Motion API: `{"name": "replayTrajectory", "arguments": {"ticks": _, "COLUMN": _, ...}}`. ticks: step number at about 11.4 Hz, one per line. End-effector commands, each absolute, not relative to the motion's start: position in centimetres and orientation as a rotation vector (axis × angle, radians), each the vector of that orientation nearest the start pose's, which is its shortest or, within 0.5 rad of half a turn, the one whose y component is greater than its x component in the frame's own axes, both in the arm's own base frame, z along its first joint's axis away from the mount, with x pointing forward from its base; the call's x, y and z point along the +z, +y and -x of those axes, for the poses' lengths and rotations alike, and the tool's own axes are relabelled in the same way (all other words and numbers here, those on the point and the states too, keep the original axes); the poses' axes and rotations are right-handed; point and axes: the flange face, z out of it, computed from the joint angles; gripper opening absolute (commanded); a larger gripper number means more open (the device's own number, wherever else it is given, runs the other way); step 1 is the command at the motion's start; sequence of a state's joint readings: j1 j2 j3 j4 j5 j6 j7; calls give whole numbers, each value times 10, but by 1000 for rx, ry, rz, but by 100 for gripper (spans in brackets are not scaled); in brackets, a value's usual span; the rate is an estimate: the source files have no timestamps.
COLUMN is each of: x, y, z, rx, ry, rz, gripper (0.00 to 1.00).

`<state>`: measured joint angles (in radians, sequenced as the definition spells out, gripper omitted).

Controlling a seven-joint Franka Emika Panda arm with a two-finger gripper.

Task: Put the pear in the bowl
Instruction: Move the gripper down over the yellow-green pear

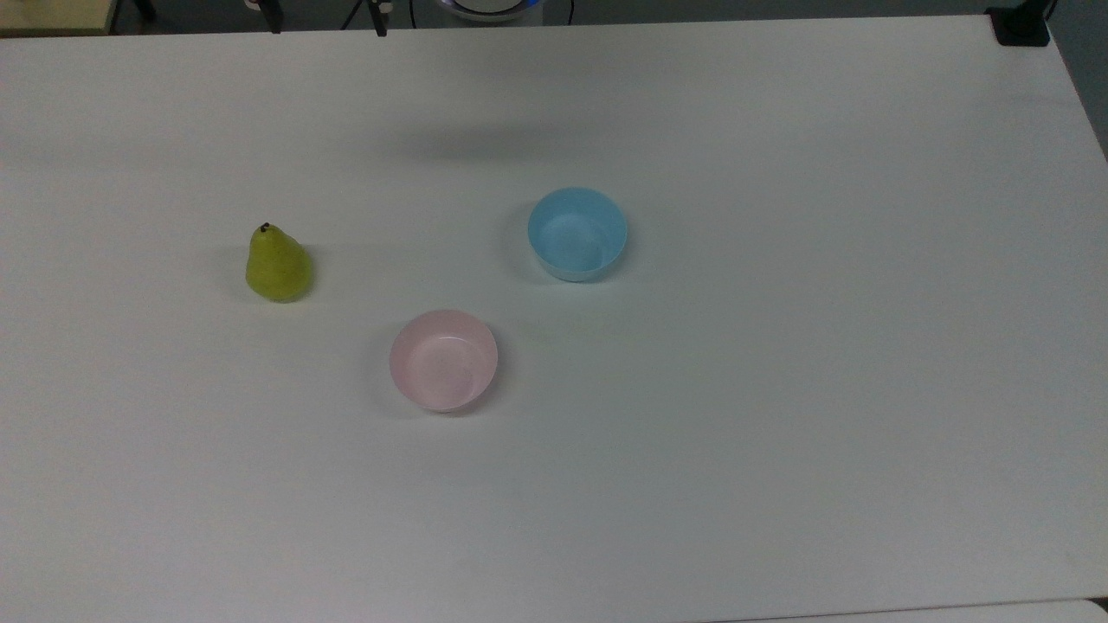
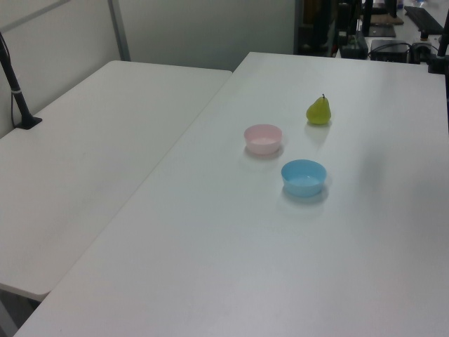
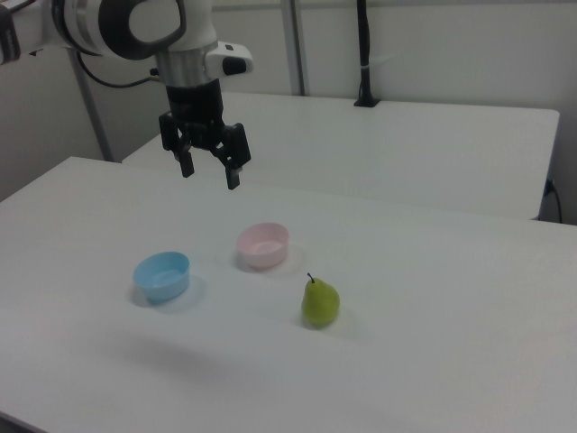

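Since nothing is held and the pear stands alone on the white table, the task is judged to be at its very first step, the approach. In the top view one pear is counted, upright, well apart from the pink bowl toward the top view's left, and one light blue bowl sits further toward the top view's right.

In the left view the same three things are counted: one pear, one pink bowl, one light blue bowl, none touching.

In the right view the gripper is seen hanging high above the table on the near side of the bowls, its fingers spread apart and empty. A descent over the pear is called for next, with the fingers closed around its wide base.
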<state>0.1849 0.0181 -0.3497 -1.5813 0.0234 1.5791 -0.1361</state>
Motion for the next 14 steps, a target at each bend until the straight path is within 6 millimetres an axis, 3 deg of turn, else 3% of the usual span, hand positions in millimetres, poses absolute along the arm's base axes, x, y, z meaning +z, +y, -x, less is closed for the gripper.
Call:
{"name": "replayTrajectory", "arguments": {"ticks": 1, "x": 613, "y": -116, "z": -560, "rx": -28, "ry": 130, "rz": 3143, "gripper": 100}}
{"name": "replayTrajectory", "arguments": {"ticks": 5, "x": 612, "y": -117, "z": -561, "rx": -30, "ry": 140, "rz": 3141, "gripper": 100}}
{"name": "replayTrajectory", "arguments": {"ticks": 6, "x": 604, "y": -119, "z": -565, "rx": -9, "ry": 142, "rz": 3146, "gripper": 100}}
{"name": "replayTrajectory", "arguments": {"ticks": 9, "x": 585, "y": -145, "z": -586, "rx": -116, "ry": 217, "rz": 3174, "gripper": 100}}
{"name": "replayTrajectory", "arguments": {"ticks": 12, "x": 533, "y": -172, "z": -617, "rx": -161, "ry": 179, "rz": 3227, "gripper": 100}}
{"name": "replayTrajectory", "arguments": {"ticks": 14, "x": 494, "y": -182, "z": -628, "rx": -86, "ry": 104, "rz": 3257, "gripper": 100}}
